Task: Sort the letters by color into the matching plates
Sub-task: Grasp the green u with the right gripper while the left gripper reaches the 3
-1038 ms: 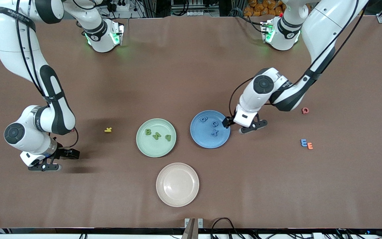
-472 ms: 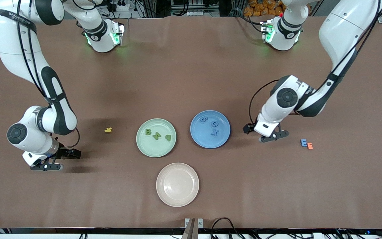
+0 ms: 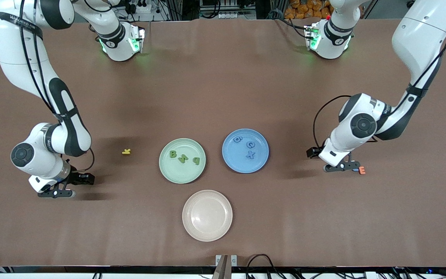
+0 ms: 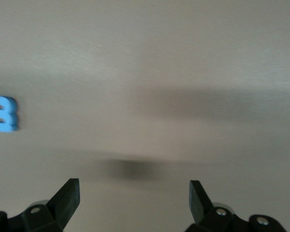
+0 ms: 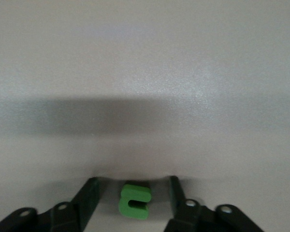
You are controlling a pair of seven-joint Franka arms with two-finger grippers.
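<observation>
The mint green plate (image 3: 176, 173) holds three dark green letters (image 3: 183, 158). Three blue letters (image 3: 250, 154) lie in the blue plate (image 3: 238, 163). My right gripper (image 3: 55, 193) is low over the table at the right arm's end. In the right wrist view a green letter (image 5: 135, 201) lies between its fingers (image 5: 89, 193) with a gap on each side, so my right gripper (image 5: 132, 193) is open. My left gripper (image 3: 341, 167) hangs open beside the orange E (image 3: 362, 170). A blue letter (image 4: 2, 113) lies off to one side of my left gripper (image 4: 134, 195), with bare table between its fingers.
A beige-pink plate (image 3: 207, 215) sits nearer the front camera than the two coloured plates. A yellow letter (image 3: 126, 151) lies between the green plate and the right arm. The brown table (image 3: 223, 85) stretches up to the arm bases.
My left arm has swung from the blue plate's edge toward the left arm's end, still moving as it nears the E letters. The right gripper has sunk slightly and barely shifted.
</observation>
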